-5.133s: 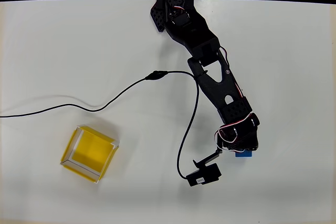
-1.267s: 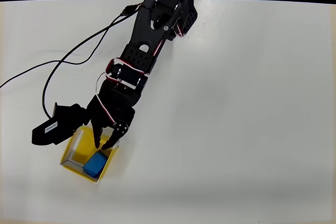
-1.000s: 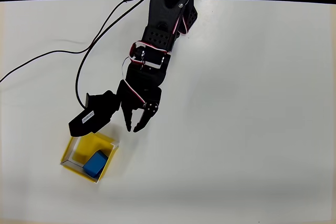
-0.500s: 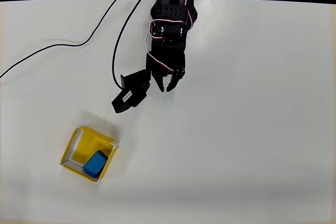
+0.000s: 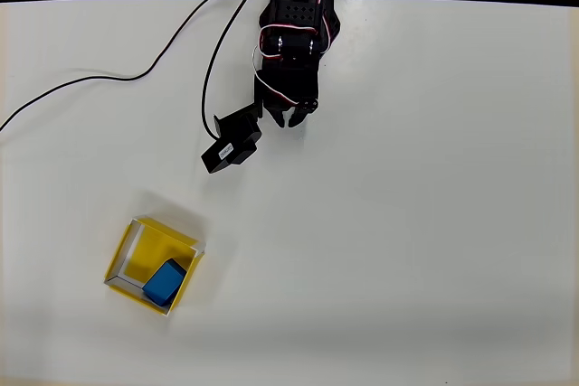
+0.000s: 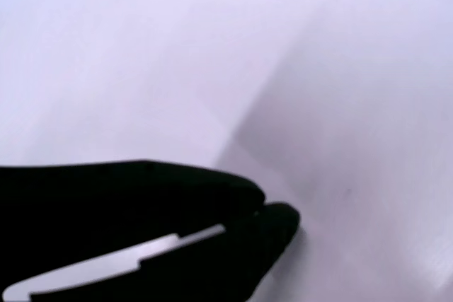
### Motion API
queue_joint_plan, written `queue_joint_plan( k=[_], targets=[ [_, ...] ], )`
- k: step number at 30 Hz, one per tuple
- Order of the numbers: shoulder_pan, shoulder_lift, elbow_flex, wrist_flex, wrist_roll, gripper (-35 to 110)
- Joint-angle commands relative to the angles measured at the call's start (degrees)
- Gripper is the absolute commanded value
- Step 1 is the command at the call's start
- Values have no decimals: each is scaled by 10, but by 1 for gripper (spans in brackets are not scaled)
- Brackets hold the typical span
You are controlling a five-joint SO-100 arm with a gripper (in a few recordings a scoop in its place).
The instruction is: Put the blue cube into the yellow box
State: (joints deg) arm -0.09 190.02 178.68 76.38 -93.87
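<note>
The blue cube (image 5: 164, 281) lies inside the yellow box (image 5: 124, 258), in its lower right corner against the wall, at the table's lower left in the overhead view. My gripper (image 5: 288, 120) is far from it, up near the arm's base at the top centre, pointing down the picture. Its fingers look closed together with nothing between them. The wrist view is blurred, with the black fingertips (image 6: 277, 218) meeting over bare white table.
A black cable (image 5: 118, 78) runs from the left edge across the upper left of the table to the arm. The wrist camera's black block (image 5: 231, 144) sticks out to the lower left of the gripper. The white table (image 5: 407, 223) stretches wide on the right.
The gripper let go of the blue cube in the yellow box, then drew back toward the arm's base at the top, its fingers closing. The box stayed put.
</note>
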Motion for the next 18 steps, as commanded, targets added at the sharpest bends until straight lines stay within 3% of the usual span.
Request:
queue_joint_plan(
  k=[1, 18],
  targets=[
    [3, 16, 15, 15, 11, 0],
    [2, 14, 15, 14, 14, 0]
  ],
)
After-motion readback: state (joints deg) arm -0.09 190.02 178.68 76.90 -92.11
